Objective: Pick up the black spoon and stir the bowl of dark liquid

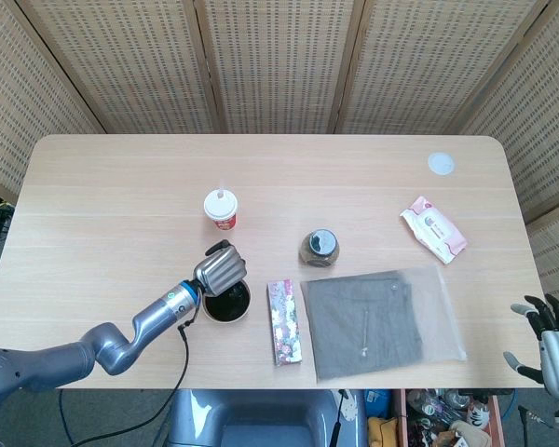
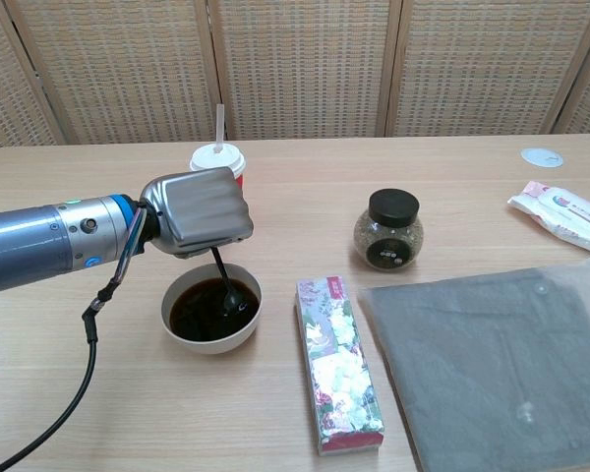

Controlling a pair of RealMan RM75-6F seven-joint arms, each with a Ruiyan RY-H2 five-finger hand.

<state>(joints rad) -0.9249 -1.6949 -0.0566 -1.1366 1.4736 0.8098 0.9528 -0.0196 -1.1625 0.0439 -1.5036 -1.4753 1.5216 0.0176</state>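
The left hand (image 2: 199, 211), ribbed grey metal on a smooth grey forearm with a blue ring, is hovering directly over the bowl (image 2: 180, 327) with its fingers curled tight around the handle of the spoon (image 2: 223, 280). The spoon is a thin matte black rod; its long axis is running steeply downward from the hand and leaning slightly toward the box (image 2: 338, 363), with the rounded working end sitting in the liquid (image 2: 199, 311) on the side of the bowl nearer the box. The bowl is round, pale and smooth-walled, and the liquid in it is glossy and almost black. Behind the bowl, a red and white paper cup (image 2: 232, 189) with a white lid and upright straw is standing, partly hidden by the hand. The box, long and flat with a floral print, is lying just beside the bowl. Beyond the box, a squat glass jar (image 2: 387, 230) with a black cap is standing. The right hand (image 1: 550, 343) is showing by the near right corner of the table in the head view, fingers spread and holding nothing.
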